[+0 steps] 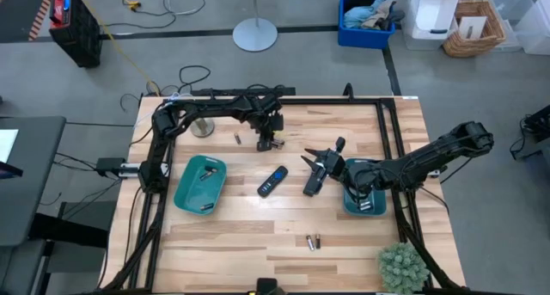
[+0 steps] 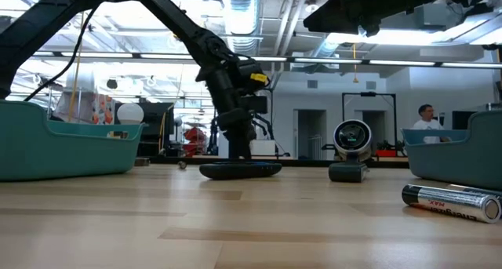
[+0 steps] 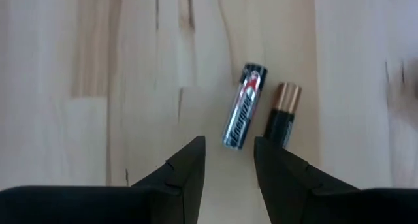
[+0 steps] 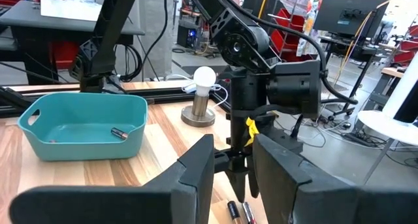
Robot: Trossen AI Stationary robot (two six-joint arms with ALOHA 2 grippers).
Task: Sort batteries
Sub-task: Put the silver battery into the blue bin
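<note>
Two batteries lie side by side on the wood at the far middle of the table: a silver-and-black one (image 3: 245, 106) and a black one with a copper end (image 3: 282, 116). My left gripper (image 3: 228, 155) (image 1: 267, 144) points steeply down just short of them, open, with nothing between its fingers. My right gripper (image 4: 232, 162) (image 1: 320, 157) hovers level at mid-table, open and empty, facing the left gripper. Another battery (image 1: 237, 138) lies to the left of the pair. Two more batteries (image 1: 313, 241) lie near the front edge. The left teal tray (image 1: 185, 187) holds batteries.
A flat black remote (image 1: 272, 181) and a black flashlight (image 1: 311, 183) lie mid-table. A second teal tray (image 1: 365, 205) sits under the right arm. A bulb on a round base (image 1: 203, 127) stands at the far left, and a green plant (image 1: 402, 265) at the front right.
</note>
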